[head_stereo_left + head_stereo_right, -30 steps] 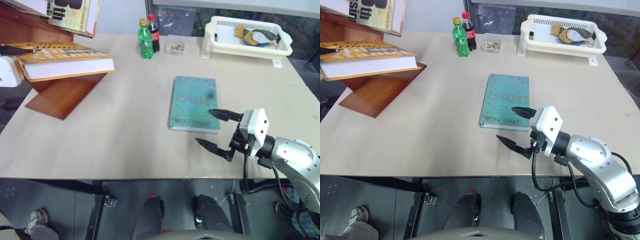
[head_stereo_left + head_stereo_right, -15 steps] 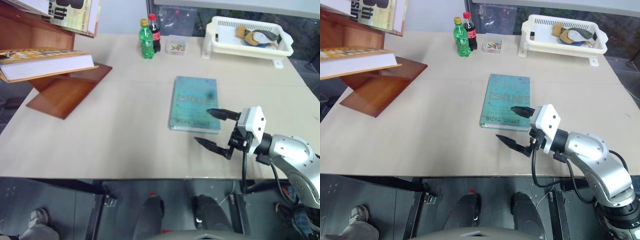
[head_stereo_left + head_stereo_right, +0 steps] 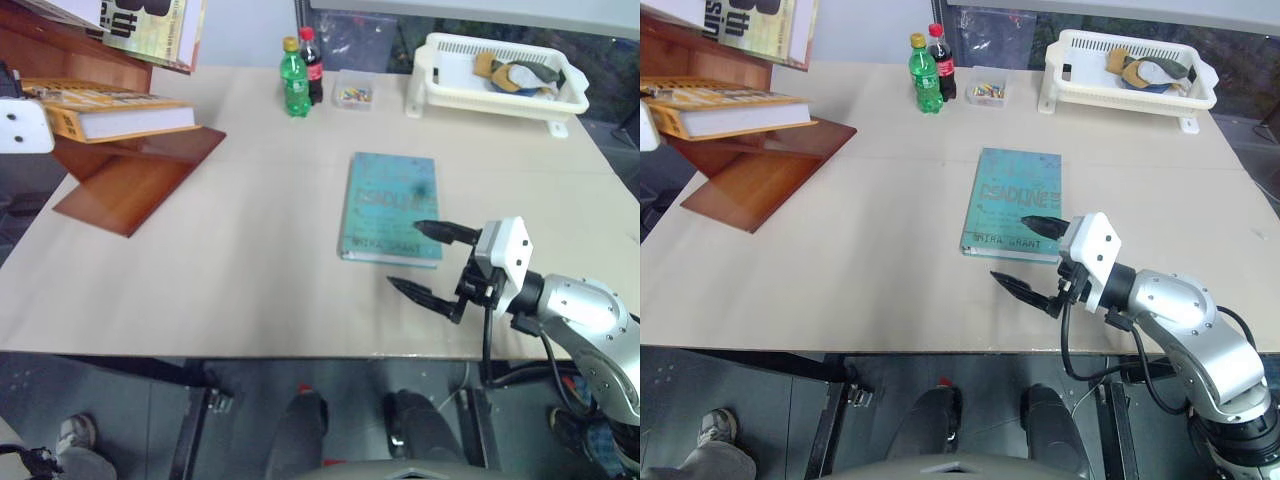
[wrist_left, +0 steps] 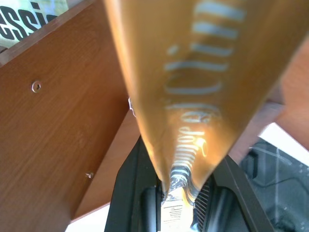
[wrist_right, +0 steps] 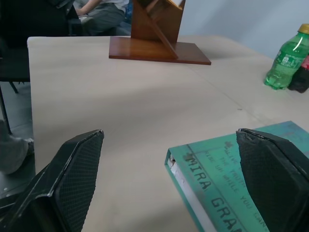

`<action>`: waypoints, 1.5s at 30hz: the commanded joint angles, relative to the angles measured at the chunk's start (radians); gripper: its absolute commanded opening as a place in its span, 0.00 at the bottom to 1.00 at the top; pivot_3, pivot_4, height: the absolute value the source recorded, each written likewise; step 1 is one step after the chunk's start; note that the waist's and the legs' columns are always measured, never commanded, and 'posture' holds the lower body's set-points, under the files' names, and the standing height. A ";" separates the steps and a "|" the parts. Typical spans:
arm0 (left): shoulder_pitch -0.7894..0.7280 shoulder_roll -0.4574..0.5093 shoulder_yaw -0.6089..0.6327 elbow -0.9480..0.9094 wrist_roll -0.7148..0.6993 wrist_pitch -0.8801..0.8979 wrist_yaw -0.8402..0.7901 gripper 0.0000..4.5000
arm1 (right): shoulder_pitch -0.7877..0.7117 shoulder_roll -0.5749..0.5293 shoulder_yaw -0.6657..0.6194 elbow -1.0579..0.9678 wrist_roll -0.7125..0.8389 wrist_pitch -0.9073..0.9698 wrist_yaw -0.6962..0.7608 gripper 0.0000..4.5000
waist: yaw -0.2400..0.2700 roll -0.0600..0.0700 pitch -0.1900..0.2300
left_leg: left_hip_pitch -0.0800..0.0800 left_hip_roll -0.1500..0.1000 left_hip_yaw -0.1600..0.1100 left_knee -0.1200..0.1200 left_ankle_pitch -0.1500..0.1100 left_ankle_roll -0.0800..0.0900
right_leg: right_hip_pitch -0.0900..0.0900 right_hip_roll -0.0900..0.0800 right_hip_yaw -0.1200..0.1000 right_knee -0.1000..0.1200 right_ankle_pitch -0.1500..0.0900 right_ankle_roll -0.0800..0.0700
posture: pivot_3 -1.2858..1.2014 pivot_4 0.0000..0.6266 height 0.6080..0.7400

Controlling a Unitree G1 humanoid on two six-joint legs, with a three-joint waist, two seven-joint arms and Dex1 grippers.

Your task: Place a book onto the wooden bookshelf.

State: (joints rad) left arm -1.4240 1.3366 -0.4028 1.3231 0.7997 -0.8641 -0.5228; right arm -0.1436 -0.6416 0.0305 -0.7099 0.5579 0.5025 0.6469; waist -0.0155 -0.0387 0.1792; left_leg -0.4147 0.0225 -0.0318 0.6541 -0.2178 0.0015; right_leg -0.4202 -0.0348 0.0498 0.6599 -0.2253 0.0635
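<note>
The thick orange-yellow book (image 3: pixel 110 110) lies nearly level in a lower bay of the reddish-brown wooden bookshelf (image 3: pixel 130 175) at the table's far left. My left gripper (image 4: pixel 181 193) is shut on the book's near end, black fingers (image 4: pixel 128 193) on either side of its cover. In the left wrist view the shelf's wooden panels (image 4: pixel 63 121) stand close beside the book. My right gripper (image 3: pixel 405 255) hovers open over the table top, just in front of a teal book (image 3: pixel 390 205), with nothing between its fingers.
Pale magazines (image 3: pixel 140 25) lean on the shelf's top. A green bottle (image 3: pixel 292 80), a cola bottle (image 3: pixel 311 62) and a small clear box (image 3: pixel 350 94) stand at the back. A white basket (image 3: pixel 500 75) sits back right. A person's shoe (image 3: pixel 70 435) shows bottom left.
The orange-yellow book has swung left and deeper into the shelf bay, turning with my left gripper. The right arm has stayed put.
</note>
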 commanded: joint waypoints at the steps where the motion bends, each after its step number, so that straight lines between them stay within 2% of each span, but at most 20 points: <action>1: -0.033 0.006 -0.011 0.021 0.018 0.016 0.037 0.18 | 0.019 0.002 -0.033 -0.070 0.016 0.013 -0.029 1.00 | 0.001 0.000 0.000 | 0.000 0.000 0.000 0.000 0.000 0.000 | 0.000 0.000 0.000 0.000 0.000 0.000 | 0.52 0.24 1.00; 9: -0.005 0.018 0.015 0.037 -0.010 0.028 0.014 0.18 | 0.031 -0.002 -0.037 -0.088 0.019 0.021 -0.044 1.00 | 0.001 0.000 0.000 | 0.000 0.000 0.000 0.000 0.000 0.000 | 0.000 0.000 0.000 0.000 0.000 0.000 | 0.52 0.24 1.00; 10: -0.001 0.020 0.022 0.038 -0.018 0.031 0.006 0.31 | 0.030 -0.003 -0.037 -0.086 0.020 0.020 -0.044 1.00 | 0.001 0.000 0.000 | 0.000 0.000 0.000 0.000 0.000 0.000 | 0.000 0.000 0.000 0.000 0.000 0.000 | 0.52 0.24 1.00; 11: 0.002 0.022 0.027 0.039 -0.024 0.034 0.000 0.37 | 0.028 -0.004 -0.037 -0.085 0.020 0.020 -0.043 1.00 | 0.001 0.000 0.000 | 0.000 0.000 0.000 0.000 0.000 0.000 | 0.000 0.000 0.000 0.000 0.000 0.000 | 0.52 0.24 1.00; 14: 0.014 0.032 0.034 0.035 -0.035 0.033 0.005 0.70 | 0.029 -0.006 -0.039 -0.083 0.020 0.019 -0.038 1.00 | 0.000 -0.001 0.000 | 0.000 0.000 0.000 0.000 0.000 0.000 | 0.000 0.000 0.000 0.000 0.000 0.000 | 0.52 0.24 1.00; 17: 0.031 0.054 0.035 0.029 -0.037 0.020 0.029 0.98 | 0.024 -0.008 -0.038 -0.075 0.020 0.016 -0.031 1.00 | -0.006 -0.001 0.000 | 0.001 0.000 0.001 0.000 0.000 0.000 | 0.000 0.000 0.001 0.000 0.000 0.000 | 0.52 0.24 1.00; 24: 0.080 0.084 0.064 0.025 -0.075 -0.002 0.027 0.99 | 0.006 -0.004 -0.033 -0.055 0.014 0.010 -0.014 1.00 | -0.018 -0.001 0.000 | 0.001 0.000 0.001 0.000 0.000 0.000 | 0.000 0.000 0.001 0.001 0.000 0.000 | 0.52 0.24 1.00; 32: 0.188 0.110 0.199 0.024 -0.261 -0.091 -0.090 0.99 | -0.015 0.000 -0.025 -0.033 0.008 0.001 0.003 1.00 | -0.018 -0.003 -0.001 | 0.000 0.000 0.001 0.000 0.000 0.000 | 0.000 -0.001 0.000 0.001 0.002 -0.003 | 0.52 0.24 1.00; 42: 0.316 0.068 0.531 -0.013 -0.688 -0.100 -0.377 0.99 | -0.050 0.002 -0.015 0.013 0.000 -0.015 0.041 1.00 | -0.018 -0.003 -0.001 | 0.001 0.000 0.000 0.001 0.000 0.000 | 0.000 -0.001 0.000 0.001 0.002 -0.004 | 0.52 0.24 1.00; 45: 0.324 0.034 0.619 -0.057 -0.833 -0.078 -0.531 0.99 | -0.071 -0.003 -0.015 0.043 0.000 -0.025 0.069 1.00 | -0.016 -0.004 -0.001 | 0.001 0.000 0.000 0.001 0.000 0.000 | 0.000 -0.001 0.000 0.001 0.002 -0.004 | 0.52 0.24 1.00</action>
State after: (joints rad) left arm -1.0903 1.3659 0.1561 1.3214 0.0660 -0.9524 -0.9813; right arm -0.1940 -0.6403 0.0276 -0.6624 0.5561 0.5009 0.6979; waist -0.0311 -0.0423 0.1779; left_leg -0.4142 0.0226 -0.0318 0.6556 -0.2177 0.0015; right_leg -0.4198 -0.0353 0.0493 0.6618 -0.2227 0.0594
